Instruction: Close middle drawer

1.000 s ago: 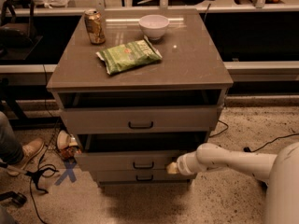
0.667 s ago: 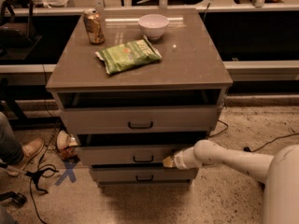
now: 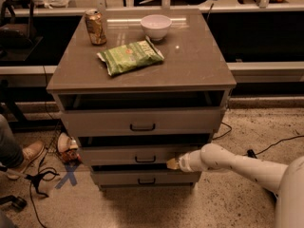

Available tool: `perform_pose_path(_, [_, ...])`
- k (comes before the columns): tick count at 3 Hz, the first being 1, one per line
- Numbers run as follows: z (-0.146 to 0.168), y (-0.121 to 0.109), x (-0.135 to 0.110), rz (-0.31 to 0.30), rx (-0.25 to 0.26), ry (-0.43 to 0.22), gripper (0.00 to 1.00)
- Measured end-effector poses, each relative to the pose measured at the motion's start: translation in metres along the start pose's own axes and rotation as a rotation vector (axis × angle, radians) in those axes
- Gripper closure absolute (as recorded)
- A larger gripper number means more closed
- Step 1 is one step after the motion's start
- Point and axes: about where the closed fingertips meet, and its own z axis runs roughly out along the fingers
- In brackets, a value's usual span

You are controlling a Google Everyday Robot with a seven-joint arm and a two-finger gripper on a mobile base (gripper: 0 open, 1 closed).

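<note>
The middle drawer (image 3: 123, 155) is the second of three in the grey-brown cabinet, with a small dark handle (image 3: 145, 159) at its centre. It stands only slightly out, with a dark gap above its front. My gripper (image 3: 173, 164) is at the end of the white arm coming from the lower right, and its tip touches the drawer's front just right of the handle. The top drawer (image 3: 137, 121) above it stands further out.
The bottom drawer (image 3: 142, 178) sits below. On the cabinet top (image 3: 199, 65) lie a green snack bag (image 3: 131, 56), a can (image 3: 95, 26) and a white bowl (image 3: 156, 26). A person's shoe (image 3: 26, 155) and cables (image 3: 38, 179) are on the floor at left.
The middle drawer has slid back into the cabinet, and my gripper has moved in along with its front.
</note>
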Motion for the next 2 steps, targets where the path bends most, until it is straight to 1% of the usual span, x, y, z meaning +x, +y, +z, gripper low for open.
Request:
perform_pose_path(1, [-0.036, -0.020, 0.030, 0.037, -0.011, 0.013, 1.00])
perform_pose_path(2, [-0.081, -0.039, 0.043, 0.038, -0.047, 0.021, 1.00])
